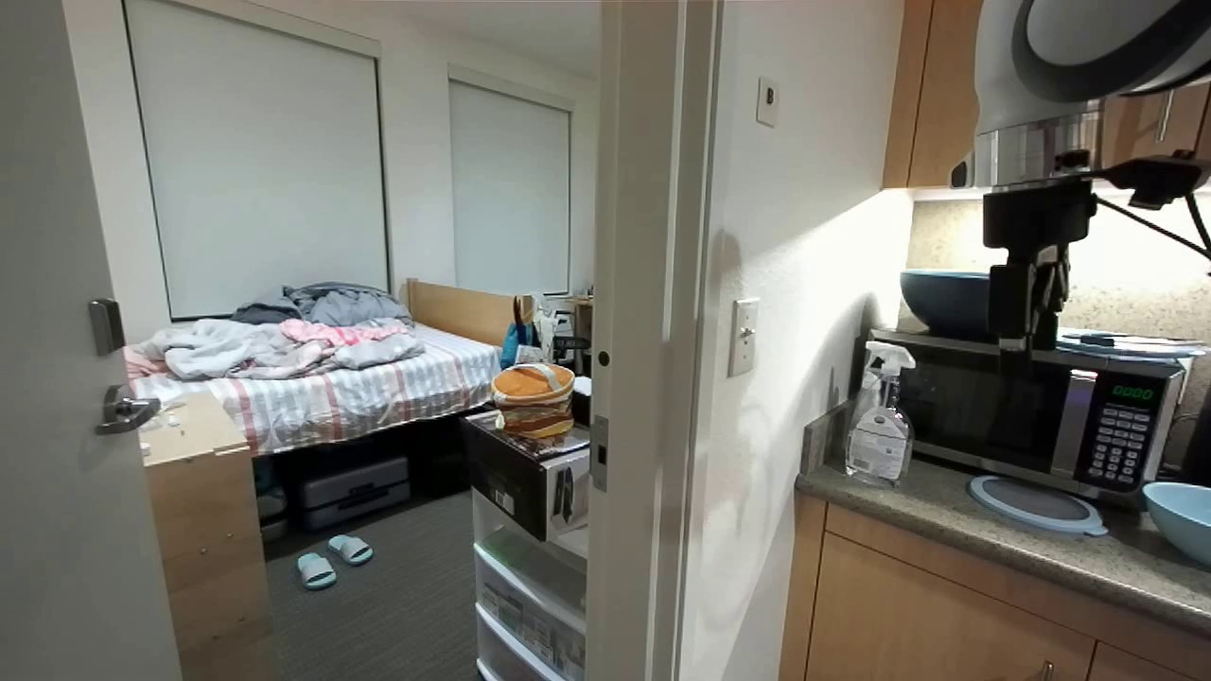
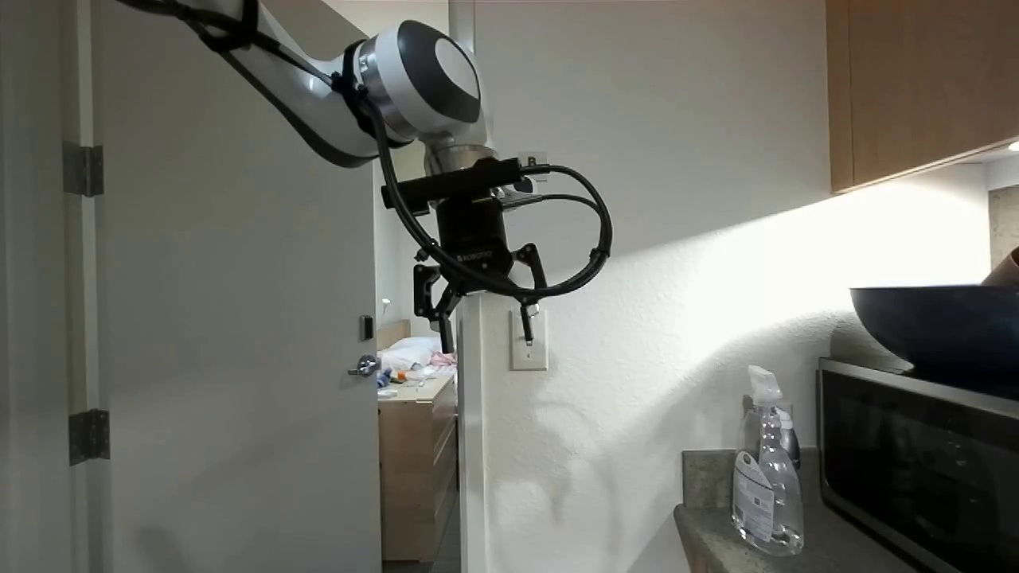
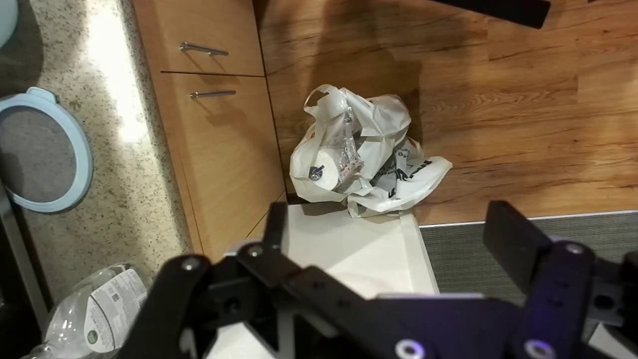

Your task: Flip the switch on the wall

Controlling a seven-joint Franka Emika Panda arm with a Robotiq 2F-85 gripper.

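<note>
I am holding my black two-fingered gripper pointing down, its fingers spread apart and nothing between them. The small white upright rectangular plastic switch is sitting on the plain off-white painted wall, higher than the speckled grey stone tabletop and out past its front corner by that wall. In an exterior view one finger is crossing the switch, but in an exterior view the gripper is hanging well apart from the wall, so I am reading an overlap, not a touch.

I am judging this as the lining-up step. To do it well, I am planning to bring the fingers together, since one narrow tip is likely to be pushing the small pale lever more surely than a spread pair. I am aiming to come level with the lever, then stroke along the wall's face rather than into it. Which way the lever is lying I am not making out, so I am leaving the stroke's direction undecided. I am also minding the clear plastic spray bottle with a white head, standing on the tabletop by the edge that is meeting the wall.
</note>
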